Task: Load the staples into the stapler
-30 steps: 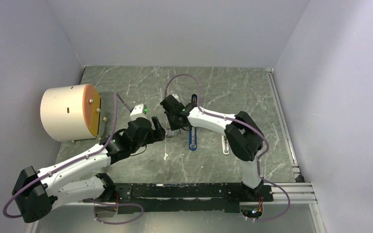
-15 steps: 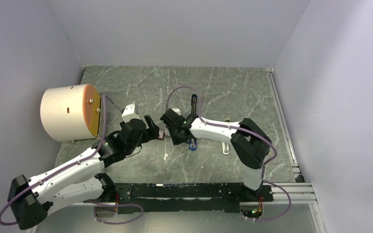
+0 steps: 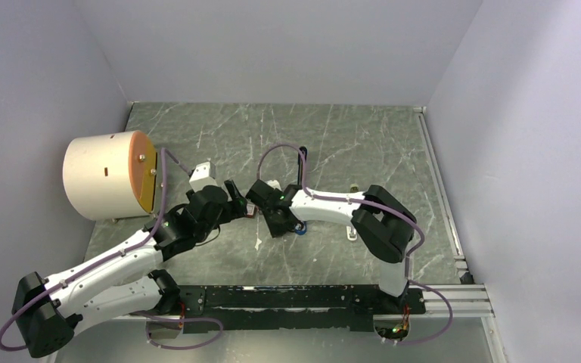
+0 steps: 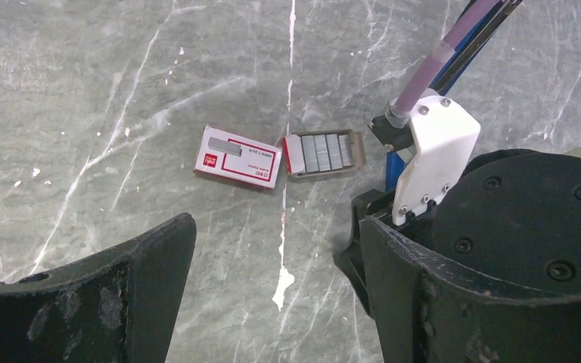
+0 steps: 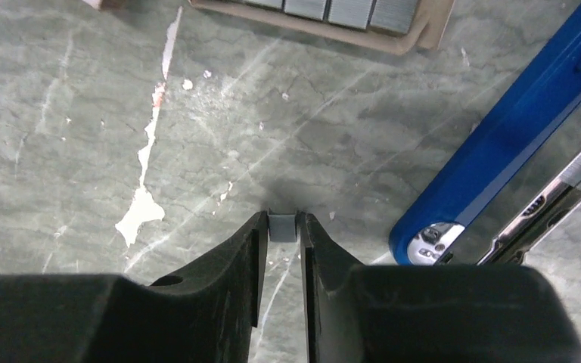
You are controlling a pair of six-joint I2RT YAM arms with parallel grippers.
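Observation:
The stapler lies open on the table; its blue arm (image 5: 499,144) and metal channel (image 5: 567,181) show at the right of the right wrist view. In the top view its black part (image 3: 301,161) sticks out behind the right arm. My right gripper (image 5: 282,227) is shut on a small grey strip of staples (image 5: 282,225), just above the table, left of the stapler's blue end. More staples (image 4: 324,150) sit in a brown tray beside the red box (image 4: 238,156). My left gripper (image 4: 272,302) is open and empty, left of the box.
A big beige cylinder with an orange face (image 3: 110,174) stands at the left. A pale beige bar (image 3: 352,227) lies right of the stapler. My two wrists sit close together at mid-table (image 3: 253,206). White paint marks spot the marble top (image 4: 281,278).
My right gripper has moved towards the near side and sunk closer to the table, beside the stapler. My left arm shifted a little left early on, then stayed still.

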